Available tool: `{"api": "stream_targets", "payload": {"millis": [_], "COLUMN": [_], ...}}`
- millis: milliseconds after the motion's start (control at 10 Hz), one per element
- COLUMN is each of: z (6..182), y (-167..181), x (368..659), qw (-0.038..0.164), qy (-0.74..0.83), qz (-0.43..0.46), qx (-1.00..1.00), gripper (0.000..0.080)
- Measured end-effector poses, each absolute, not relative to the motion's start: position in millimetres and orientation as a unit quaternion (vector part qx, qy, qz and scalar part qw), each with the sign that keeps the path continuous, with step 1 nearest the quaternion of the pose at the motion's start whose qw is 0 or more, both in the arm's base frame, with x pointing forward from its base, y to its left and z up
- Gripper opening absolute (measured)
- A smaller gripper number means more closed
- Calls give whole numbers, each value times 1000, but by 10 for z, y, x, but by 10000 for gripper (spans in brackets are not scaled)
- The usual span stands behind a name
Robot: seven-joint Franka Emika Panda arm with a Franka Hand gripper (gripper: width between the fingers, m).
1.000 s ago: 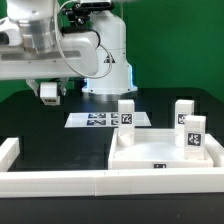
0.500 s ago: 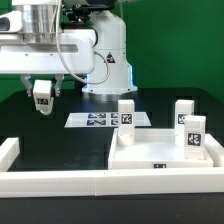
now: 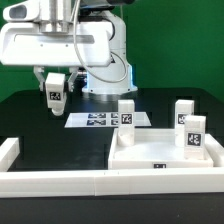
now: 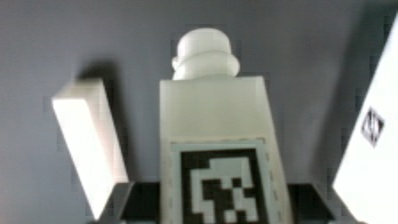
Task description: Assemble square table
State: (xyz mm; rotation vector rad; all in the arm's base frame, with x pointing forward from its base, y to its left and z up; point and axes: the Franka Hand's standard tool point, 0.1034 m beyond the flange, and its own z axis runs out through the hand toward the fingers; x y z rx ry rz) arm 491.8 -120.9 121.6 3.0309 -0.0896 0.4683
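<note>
In the exterior view you see the gripper (image 3: 56, 96) has carried its white leg (image 3: 56, 97) toward the exterior view's right and slightly higher than a second ago, above the table. The fingers are visible on both sides of the leg. Three legs (image 3: 127, 113) stand on the square panel (image 3: 150, 158). In the wrist view, the jaws clamp narrowly on the tagged leg (image 4: 217, 130); the fingers are cut off.
</note>
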Motion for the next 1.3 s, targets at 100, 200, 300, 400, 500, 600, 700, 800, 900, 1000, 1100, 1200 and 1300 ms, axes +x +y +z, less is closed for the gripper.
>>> {"api": "stream_targets", "payload": {"millis": [100, 200, 300, 400, 500, 600, 700, 800, 900, 1000, 1100, 1200, 1300], "z": [1283, 1274, 1292, 1294, 1293, 1301, 1368, 1500, 1648, 1750, 1922, 2071, 2176], "y": [-1289, -1358, -1335, -1323, -1322, -1278, -1125, -911, -727, -555, -368, -184, -36], "x": [4959, 4906, 4902, 4909, 4908, 4907, 4928, 4997, 5105, 5218, 5383, 5494, 5535], "qw": [66, 81, 80, 79, 79, 71, 48, 19, 5, -8, -17, -23, -27], "qy": [-22, -23, -26, -25, -25, -24, -21, -18, -25, -23, -15, -7, 6], "qz": [192, 204, 209, 208, 208, 205, 198, 193, 206, 212, 230, 247, 258], "qx": [979, 975, 974, 975, 975, 976, 979, 981, 978, 977, 973, 969, 966], "gripper": [290, 290, 290, 290, 290, 290, 290, 290, 290, 290, 290, 290, 290]}}
